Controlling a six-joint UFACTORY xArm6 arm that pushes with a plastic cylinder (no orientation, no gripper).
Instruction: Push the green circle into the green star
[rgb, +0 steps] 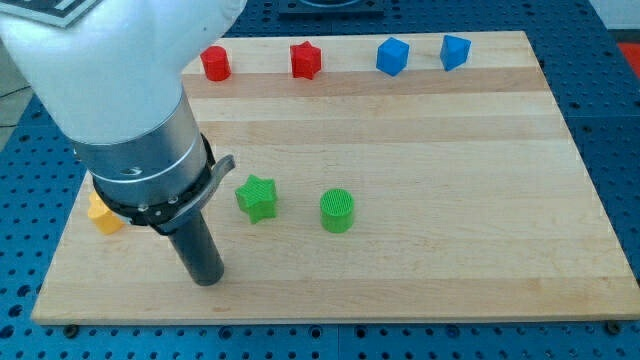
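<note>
The green circle stands on the wooden board, a little below the middle. The green star lies to its left with a gap between them. My tip rests on the board near the view's bottom, below and to the left of the green star and well left of the green circle. It touches no block.
A red circle and a red star sit along the view's top, with two blue blocks to their right. A yellow block shows partly behind the arm at the left edge. The board ends close below my tip.
</note>
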